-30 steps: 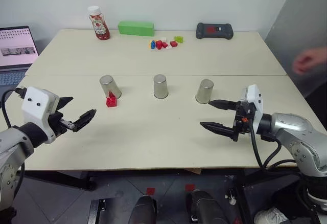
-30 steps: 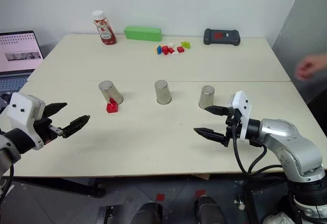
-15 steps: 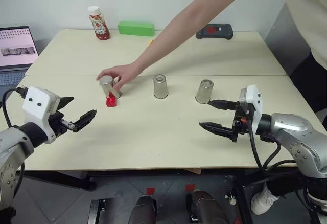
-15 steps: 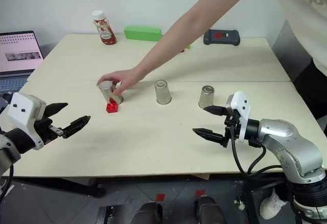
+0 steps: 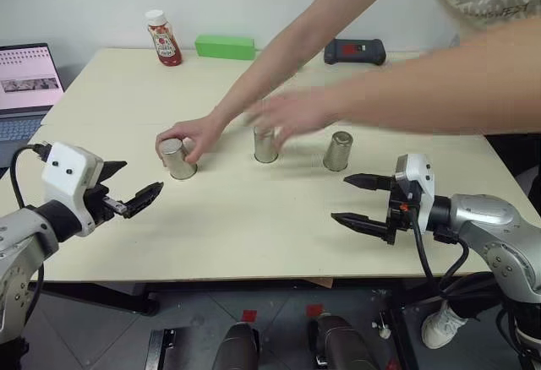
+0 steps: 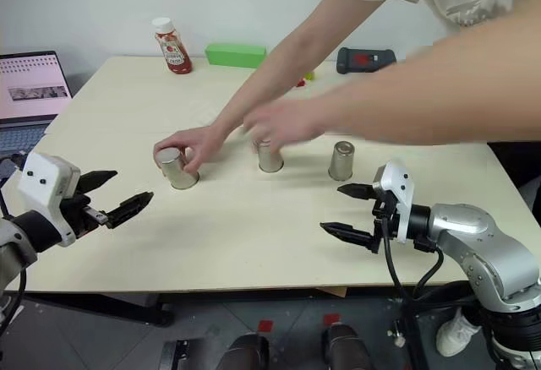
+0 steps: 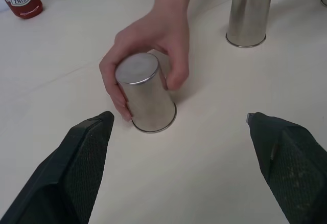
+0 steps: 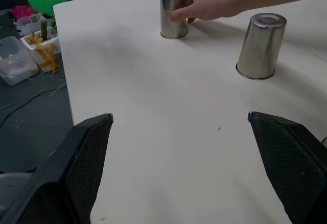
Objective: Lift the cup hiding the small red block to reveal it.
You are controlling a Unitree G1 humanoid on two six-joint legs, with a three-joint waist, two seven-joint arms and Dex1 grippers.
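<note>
Three silver cups stand upside down in a row on the table point(image 5: 254, 235). A person's hand point(image 5: 196, 132) grips the left cup point(image 5: 177, 159), seen close in the left wrist view point(image 7: 145, 96). A second, blurred hand point(image 5: 292, 112) hovers at the middle cup point(image 5: 265, 145). The right cup point(image 5: 338, 150) stands free. The small red block is hidden. My left gripper point(image 5: 143, 176) is open, well above the table and to the left of the left cup, apart from it. My right gripper point(image 5: 339, 198) is open in front of the right cup, not touching it.
The person's two arms point(image 5: 406, 91) reach across the table from the back right. A ketchup bottle point(image 5: 162, 39), a green box point(image 5: 225, 46) and a black device point(image 5: 355, 51) stand along the far edge. A laptop point(image 5: 30, 83) sits at the left.
The person's hand took hold of the left cup and slid it nearer, onto the spot where the red block lay; the block no longer shows. A second hand came in. Both grippers stayed put.
</note>
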